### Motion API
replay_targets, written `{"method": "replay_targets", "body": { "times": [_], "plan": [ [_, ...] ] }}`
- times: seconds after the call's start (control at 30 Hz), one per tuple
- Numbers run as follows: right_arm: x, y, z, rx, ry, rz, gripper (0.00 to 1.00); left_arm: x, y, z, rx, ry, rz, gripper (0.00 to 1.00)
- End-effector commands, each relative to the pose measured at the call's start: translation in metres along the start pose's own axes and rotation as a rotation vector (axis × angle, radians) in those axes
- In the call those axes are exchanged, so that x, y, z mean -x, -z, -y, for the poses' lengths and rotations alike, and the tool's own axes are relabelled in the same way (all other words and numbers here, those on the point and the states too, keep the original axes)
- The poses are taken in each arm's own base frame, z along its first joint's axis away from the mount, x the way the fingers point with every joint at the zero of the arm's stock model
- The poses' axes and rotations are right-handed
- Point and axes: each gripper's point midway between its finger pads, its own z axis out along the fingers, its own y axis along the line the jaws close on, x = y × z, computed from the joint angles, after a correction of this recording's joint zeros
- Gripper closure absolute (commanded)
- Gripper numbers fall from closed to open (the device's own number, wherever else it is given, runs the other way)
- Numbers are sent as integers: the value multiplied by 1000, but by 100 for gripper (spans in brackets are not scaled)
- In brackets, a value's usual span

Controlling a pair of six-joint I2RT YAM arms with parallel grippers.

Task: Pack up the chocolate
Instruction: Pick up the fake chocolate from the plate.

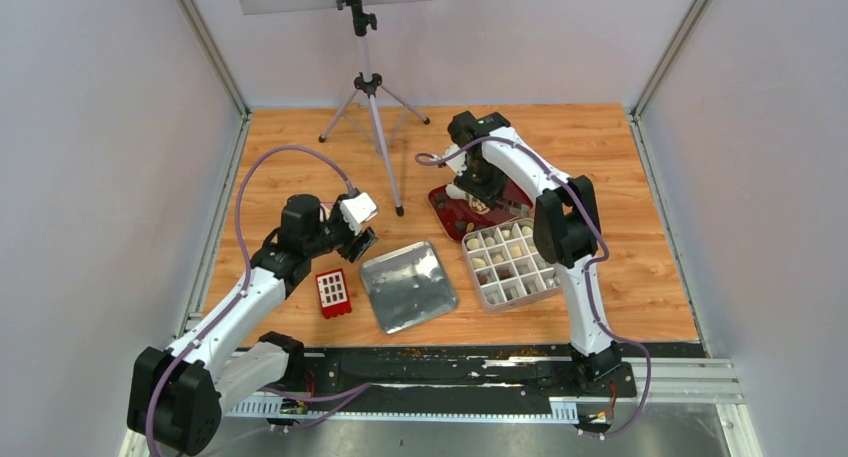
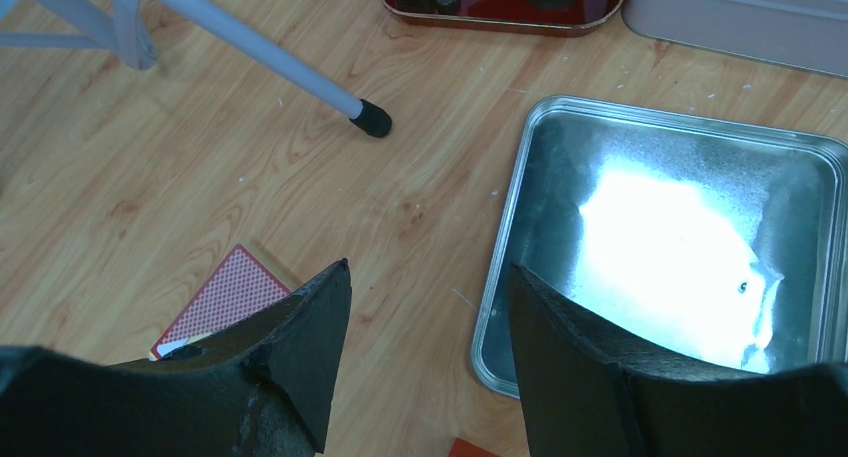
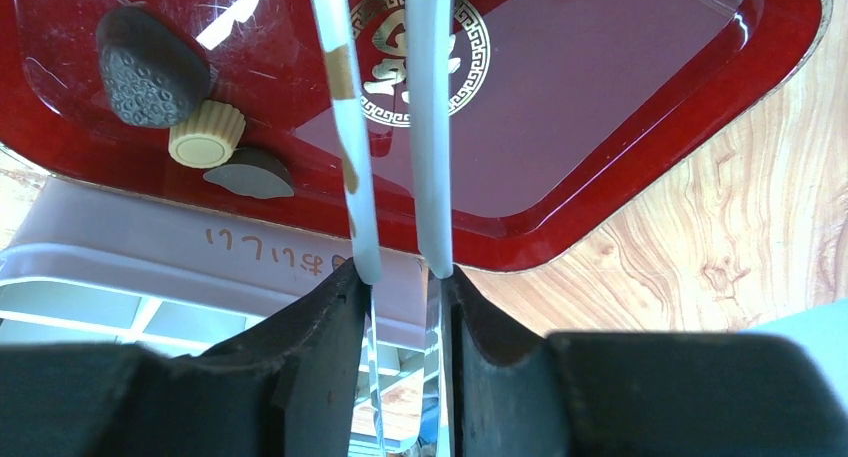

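Note:
Several chocolate pieces lie at one end of the red tray [image 3: 600, 97], among them a dark textured one [image 3: 150, 67], a cream round one [image 3: 207, 135] and a dark flat one [image 3: 250, 172]. My right gripper [image 3: 400, 277] is shut on white tongs [image 3: 345, 127], whose two arms reach out over the tray beside those pieces with nothing between them. The pale divided box [image 1: 510, 262] next to the red tray [image 1: 450, 217] holds several cream and dark pieces [image 1: 495, 240]. My left gripper [image 2: 430, 277] is open and empty over bare wood, left of the metal tray [image 2: 680, 237].
A small red block with white squares [image 1: 333, 292] lies left of the metal tray [image 1: 408, 285]. A tripod [image 1: 370, 97] stands at the back, one foot [image 2: 370, 117] near my left gripper [image 1: 362, 239]. My right gripper [image 1: 482, 192] hangs over the red tray. Walls close in both sides.

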Motion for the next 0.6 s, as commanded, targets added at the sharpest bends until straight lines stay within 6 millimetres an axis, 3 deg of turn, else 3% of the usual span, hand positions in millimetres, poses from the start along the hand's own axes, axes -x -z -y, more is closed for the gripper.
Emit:
{"method": "replay_targets", "body": {
  "times": [0.0, 0.13, 0.23, 0.33, 0.57],
  "plan": [
    [5, 11, 5, -48, 1, 17, 73, 12, 3, -4, 19, 2, 55, 33],
    [13, 26, 13, -82, 2, 65, 84, 12, 3, -4, 18, 5, 52, 33],
    [10, 46, 16, -106, 1, 100, 86, 12, 2, -3, 14, 6, 53, 33],
    [-5, 69, 15, -122, -2, 126, 86, 11, 1, -2, 7, 11, 50, 33],
    [-62, 98, 0, -99, -6, 111, 86, 11, -5, -4, -6, 20, 39, 33]
  ]
}}
